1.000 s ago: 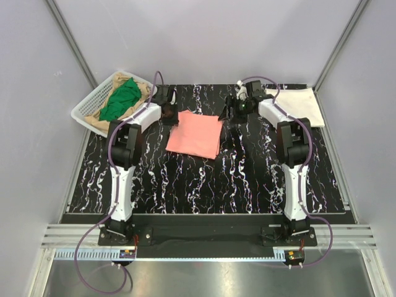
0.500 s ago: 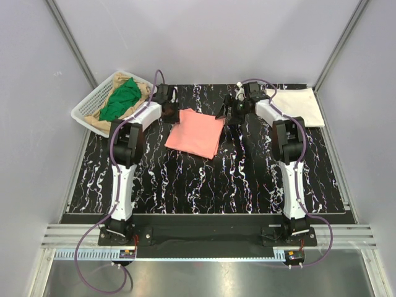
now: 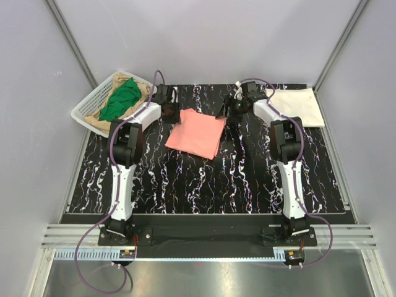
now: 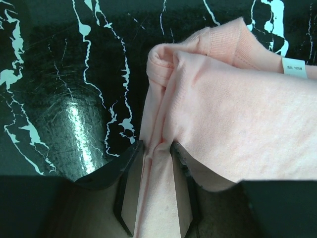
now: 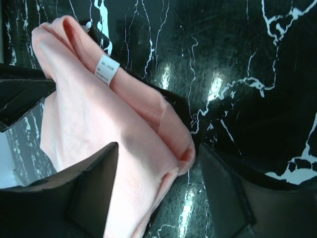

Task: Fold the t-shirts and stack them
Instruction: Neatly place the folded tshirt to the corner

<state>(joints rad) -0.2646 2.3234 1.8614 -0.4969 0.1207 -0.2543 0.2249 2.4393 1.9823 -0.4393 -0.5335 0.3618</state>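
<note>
On the glossy black bench (image 3: 204, 185), veined white like marble, the salmon-pink t-shirt (image 3: 197, 133) lies folded into a rough square near the middle of the far edge. The left hand (image 3: 170, 111) is at its far left corner. The left wrist view shows a narrow pleat of the soft knit pinched between the closed-in fingers (image 4: 130, 163). The right hand (image 3: 230, 110) is at the far right corner, fingers wide, straddling the rolled hem. A small white label (image 5: 107, 69) sticks out between the two hands. The cream-white t-shirt (image 3: 300, 105) lies flat in the far right corner. At the far left corner a white mesh basket (image 3: 83, 111) holds a crumpled green t-shirt (image 3: 122, 98) and a tan t-shirt (image 3: 94, 117).
</note>
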